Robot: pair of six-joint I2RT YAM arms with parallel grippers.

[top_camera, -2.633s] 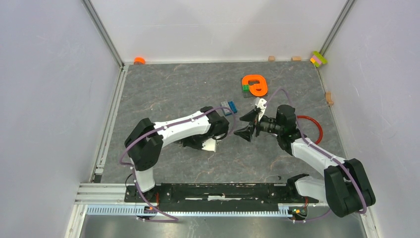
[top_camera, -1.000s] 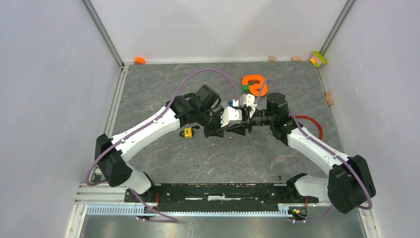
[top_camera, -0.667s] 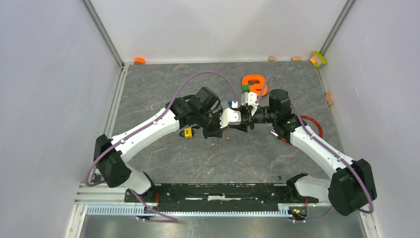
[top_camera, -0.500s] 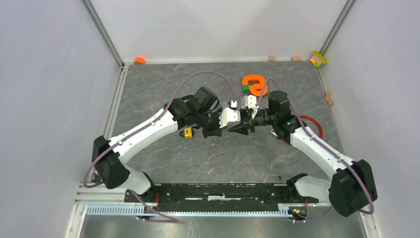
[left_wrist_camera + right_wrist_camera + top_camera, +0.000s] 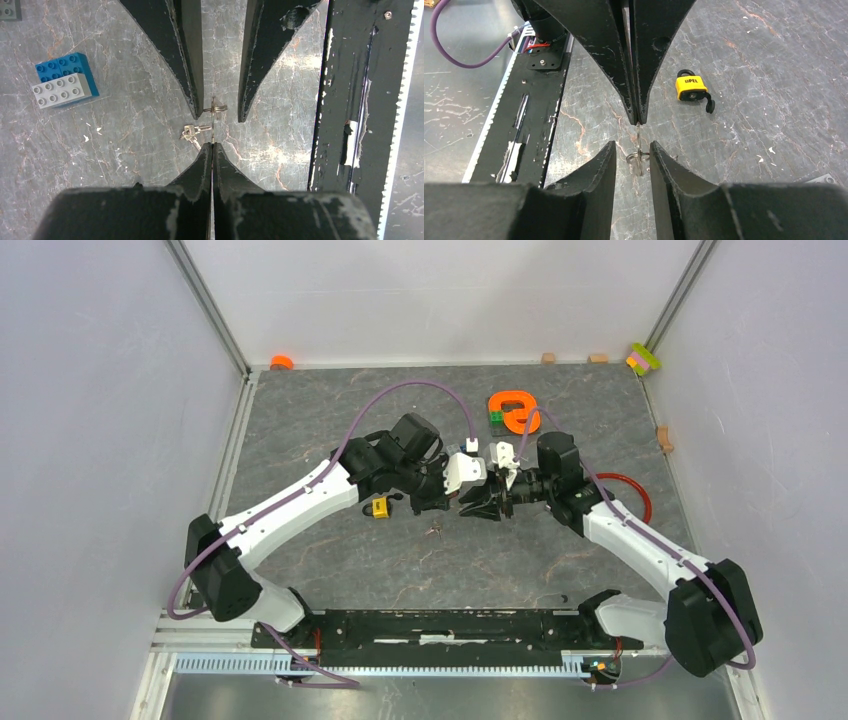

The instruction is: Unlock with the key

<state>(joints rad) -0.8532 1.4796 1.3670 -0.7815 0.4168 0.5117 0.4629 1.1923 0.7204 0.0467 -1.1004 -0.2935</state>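
Observation:
My left gripper [image 5: 212, 145] is shut on the key [image 5: 213, 107], a thin silver blade that sticks out of its tips and ends in a small ring. The right gripper [image 5: 632, 145] faces it tip to tip, open, with its fingers on either side of that ring [image 5: 638, 157]. In the top view both grippers meet above the table's middle [image 5: 462, 504]. A second small key [image 5: 192, 132] shows just left of the ring; I cannot tell whether it hangs or lies on the table. The yellow padlock [image 5: 691, 89] [image 5: 379, 507] lies on the table, untouched, left of the grippers.
A blue and grey brick pair [image 5: 62, 82] lies near the grippers. An orange holder [image 5: 515, 410] sits behind them and a red cable loop [image 5: 628, 495] lies by the right arm. The black base rail [image 5: 440, 625] runs along the near edge.
The left arm rose higher above the table and reached the right gripper. Over the last second the right gripper's fingers narrowed around the key ring; the left stayed shut.

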